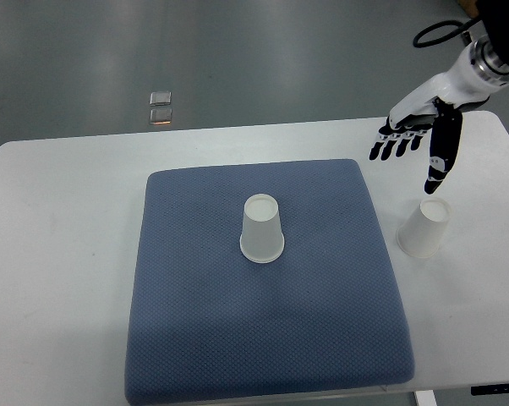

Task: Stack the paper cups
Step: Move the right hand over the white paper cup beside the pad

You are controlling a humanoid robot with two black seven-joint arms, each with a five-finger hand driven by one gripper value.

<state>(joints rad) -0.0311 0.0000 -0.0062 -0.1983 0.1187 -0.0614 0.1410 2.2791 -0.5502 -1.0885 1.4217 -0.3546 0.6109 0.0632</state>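
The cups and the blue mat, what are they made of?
Both cups, one on the mat and one on the table, look like thin matte white paper. The blue mat looks like soft padded fabric: its surface is finely dotted and its edges are rounded. The right hand above looks like glossy black-and-white plastic, probably.

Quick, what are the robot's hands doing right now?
Right hand: open, fingers spread, holding nothing, above the paper cup.
Left hand: not in view.

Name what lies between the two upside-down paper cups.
In the top view, only the right part of the blue mat and a strip of bare white table separate the mat cup from the table cup.
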